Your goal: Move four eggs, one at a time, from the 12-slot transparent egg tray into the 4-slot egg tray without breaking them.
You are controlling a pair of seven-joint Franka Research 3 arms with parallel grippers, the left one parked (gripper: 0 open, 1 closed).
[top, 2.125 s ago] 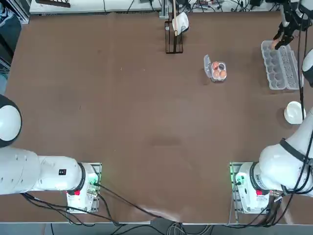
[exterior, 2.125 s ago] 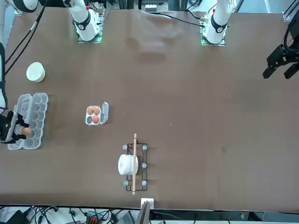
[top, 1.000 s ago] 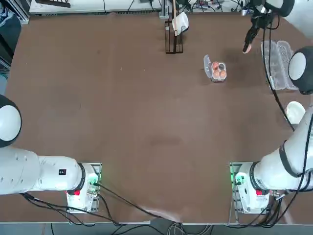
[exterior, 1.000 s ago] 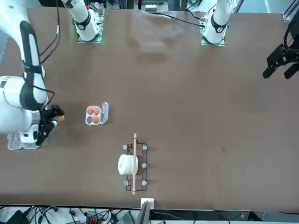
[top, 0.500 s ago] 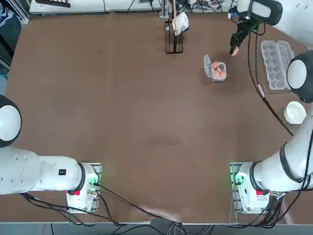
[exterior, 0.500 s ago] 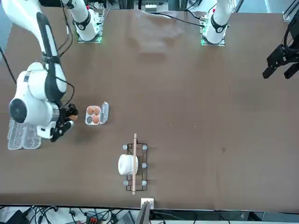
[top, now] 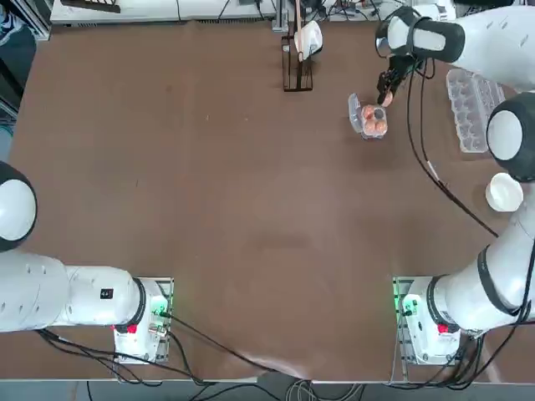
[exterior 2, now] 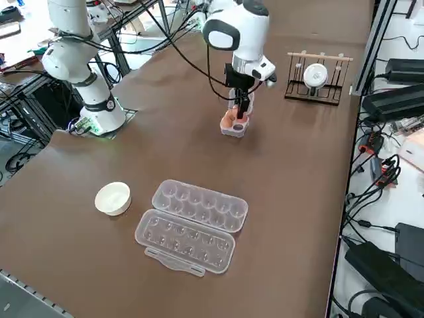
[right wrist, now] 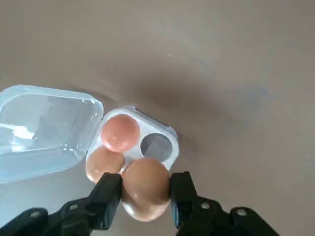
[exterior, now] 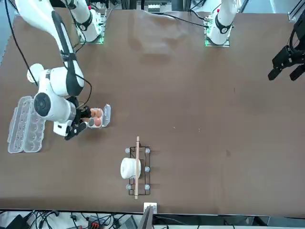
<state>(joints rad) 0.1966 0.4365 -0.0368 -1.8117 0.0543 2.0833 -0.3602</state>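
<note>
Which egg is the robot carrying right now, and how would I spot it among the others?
Find the small square 4-slot egg tray with its open lid, near the far edge of the brown table. The carried egg hangs just above it, pinched in the right gripper; the other eggs sit in cups.

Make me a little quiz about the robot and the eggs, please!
1. True or false: the right gripper holds an egg between its fingers.
2. How many cups of the small tray look empty from the wrist view?
A. none
B. one
C. three
3. Fill in: the long tray on the table has ____ eggs in it.

Key
1. True; it hangs just over the small tray.
2. B; two eggs sit in cups, one cup shows empty, and the held egg hides the fourth.
3. No; every cup is bare.
</note>
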